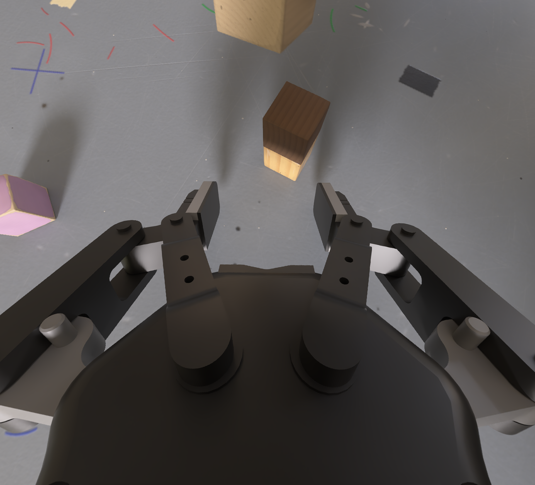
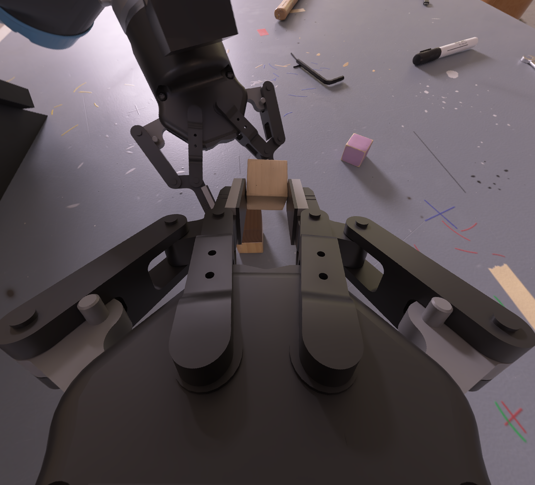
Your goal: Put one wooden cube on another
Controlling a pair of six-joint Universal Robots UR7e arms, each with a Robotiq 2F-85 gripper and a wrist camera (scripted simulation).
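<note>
1. We are holding the pale wooden cube (image 2: 267,181) clenched between the right gripper (image 2: 267,198) jaws, lifted clear of the desk (image 2: 405,123).
2. We are keeping the left gripper (image 1: 266,210) jaws released and empty, hovering above the desk.
3. Just below and in front of the left jaws, the dark wooden cube (image 1: 292,117) is already sitting on a light wooden cube (image 1: 282,162), so one stack is standing.
4. Seen from the right wrist, that stack is lying below the held cube and a little to its left, not squarely under it.
5. We judge that we are carrying the held cube toward the stack; the next move is calling for centring it over the dark cube, lowering until the faces are meeting, then opening gently.
6. The left gripper is hanging close to the stack and may need to be backing away first.
7. Well to the right of the stack in the right wrist view, a pink cube (image 2: 356,149) is resting untouched.
</note>
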